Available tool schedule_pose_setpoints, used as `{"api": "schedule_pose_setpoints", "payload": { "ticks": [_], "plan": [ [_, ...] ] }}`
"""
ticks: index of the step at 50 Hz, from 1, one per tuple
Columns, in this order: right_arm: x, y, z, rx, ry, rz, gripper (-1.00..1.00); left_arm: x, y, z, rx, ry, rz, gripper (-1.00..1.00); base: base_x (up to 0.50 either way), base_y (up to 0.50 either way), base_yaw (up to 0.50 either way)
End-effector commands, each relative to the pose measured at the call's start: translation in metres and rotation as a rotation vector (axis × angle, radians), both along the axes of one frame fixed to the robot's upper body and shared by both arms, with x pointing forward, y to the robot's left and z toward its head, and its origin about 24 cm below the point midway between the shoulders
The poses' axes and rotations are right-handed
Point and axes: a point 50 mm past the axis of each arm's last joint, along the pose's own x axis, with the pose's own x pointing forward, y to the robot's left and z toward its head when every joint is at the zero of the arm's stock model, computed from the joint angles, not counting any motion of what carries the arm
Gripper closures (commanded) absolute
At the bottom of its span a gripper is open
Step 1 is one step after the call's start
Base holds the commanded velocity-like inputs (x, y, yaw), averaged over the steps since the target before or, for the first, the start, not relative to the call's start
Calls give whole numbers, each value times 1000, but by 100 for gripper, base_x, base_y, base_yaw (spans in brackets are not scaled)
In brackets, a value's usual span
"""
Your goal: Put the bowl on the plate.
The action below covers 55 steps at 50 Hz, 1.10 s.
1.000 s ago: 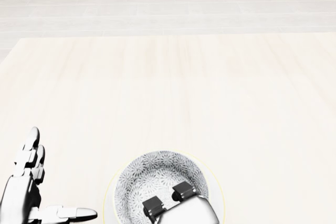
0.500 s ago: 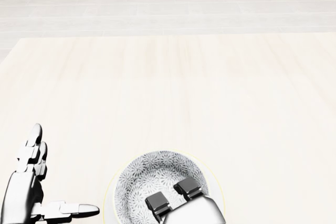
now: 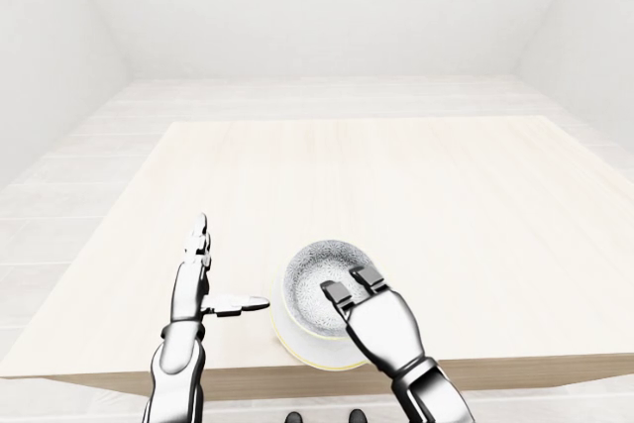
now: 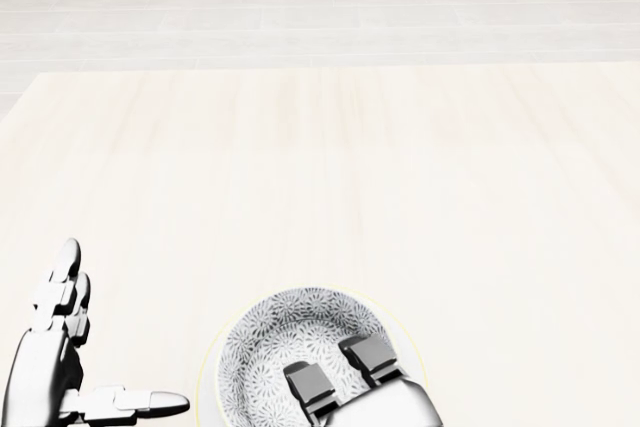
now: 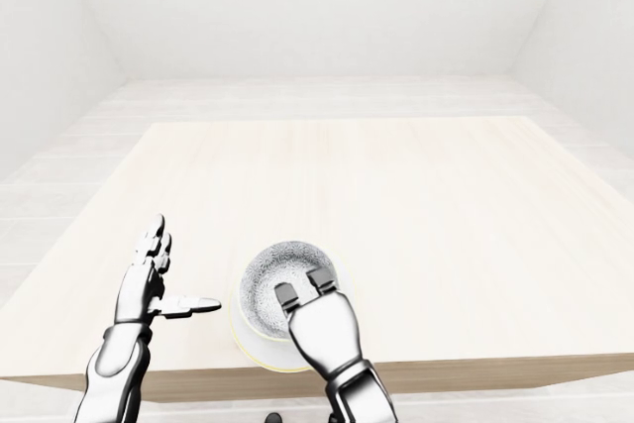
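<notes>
The patterned grey bowl sits upright inside the pale yellow plate, close to the table's bottom edge in the head view. My right hand comes in from below. Its two dark-tipped fingers hang over the bowl's near rim into the hollow, and its thumb is hidden. The fingers look loose rather than closed round the rim. My left hand stands open to the left of the plate, fingers straight and thumb pointing at the plate, touching nothing.
The light wooden table stretches wide above and to the right of the plate. Its near edge runs just below the plate. White floor and walls surround it.
My right hand has slid slightly right and further over the bowl, while bowl and plate stayed still. The left hand barely shifted.
</notes>
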Motion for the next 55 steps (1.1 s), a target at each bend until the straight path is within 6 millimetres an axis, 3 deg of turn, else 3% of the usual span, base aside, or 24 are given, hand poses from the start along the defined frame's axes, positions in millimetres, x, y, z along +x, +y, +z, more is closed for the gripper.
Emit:
{"api": "schedule_pose_setpoints", "payload": {
  "ticks": [1,4,7,31,55],
  "plan": [
    [-3,-5,6,0,-9,-16,-51,-1,0,-3,-3,9,2,-100,0,0,0],
    [-3,-6,7,-2,-13,-16,-52,-1,0,-4,-3,13,2,-100,0,0,0],
    [-3,-7,9,-4,-15,-20,-66,-1,1,-3,-3,11,3,-100,0,0,0],
    [-3,-27,25,-15,-35,-78,-84,-5,3,-3,-1,12,7,-100,0,0,0],
    [2,-62,40,-1,-45,-237,-99,3,2,7,6,-7,1,-100,0,0,0]
  ]
}}
